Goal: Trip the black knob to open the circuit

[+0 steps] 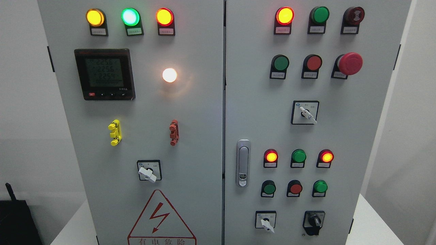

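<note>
Two doors: a grey electrical cabinet [190, 112] fills the head view, split by a centre seam.
Black knob: the black knob [314, 221] sits at the lower right corner of the right door, just right of a white selector switch [265, 223].
Knob look: dark rotary handle on a black plate, its grip bar standing roughly upright.
Hands: neither robot hand shows, so I cannot tell whether either is released, clenched or grasping anything.
Key relation: the knob lies right of centre and low, so the right arm would likely reach it more directly.
Nearby: a door latch [243, 163] to the upper left; lit red lamps above.
Task stage: reach apparently not begun.
</note>
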Action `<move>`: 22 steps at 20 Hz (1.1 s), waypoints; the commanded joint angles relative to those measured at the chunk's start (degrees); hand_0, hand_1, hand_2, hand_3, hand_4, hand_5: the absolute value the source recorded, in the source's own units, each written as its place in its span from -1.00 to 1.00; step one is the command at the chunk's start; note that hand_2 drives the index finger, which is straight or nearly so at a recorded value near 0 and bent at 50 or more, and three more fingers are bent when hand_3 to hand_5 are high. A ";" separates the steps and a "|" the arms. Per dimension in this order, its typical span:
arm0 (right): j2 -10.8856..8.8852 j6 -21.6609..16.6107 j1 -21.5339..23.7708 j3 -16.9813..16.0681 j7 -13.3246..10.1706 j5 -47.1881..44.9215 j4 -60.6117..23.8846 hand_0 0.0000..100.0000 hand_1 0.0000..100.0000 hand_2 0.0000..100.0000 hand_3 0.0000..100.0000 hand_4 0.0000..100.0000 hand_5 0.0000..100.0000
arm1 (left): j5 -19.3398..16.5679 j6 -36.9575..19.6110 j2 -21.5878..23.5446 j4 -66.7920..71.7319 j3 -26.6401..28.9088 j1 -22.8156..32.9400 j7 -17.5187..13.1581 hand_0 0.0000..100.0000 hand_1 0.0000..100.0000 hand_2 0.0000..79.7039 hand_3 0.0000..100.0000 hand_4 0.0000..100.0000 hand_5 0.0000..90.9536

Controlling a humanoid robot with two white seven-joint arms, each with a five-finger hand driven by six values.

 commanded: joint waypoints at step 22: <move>-0.22 4.34 -4.18 -0.43 0.40 -0.19 -5.72 0.39 0.43 -1.00 1.00 0.82 0.84 | 0.14 -0.09 -0.09 -0.01 0.07 -0.14 0.01 -0.76 -0.22 -1.00 -1.00 -1.00 -1.00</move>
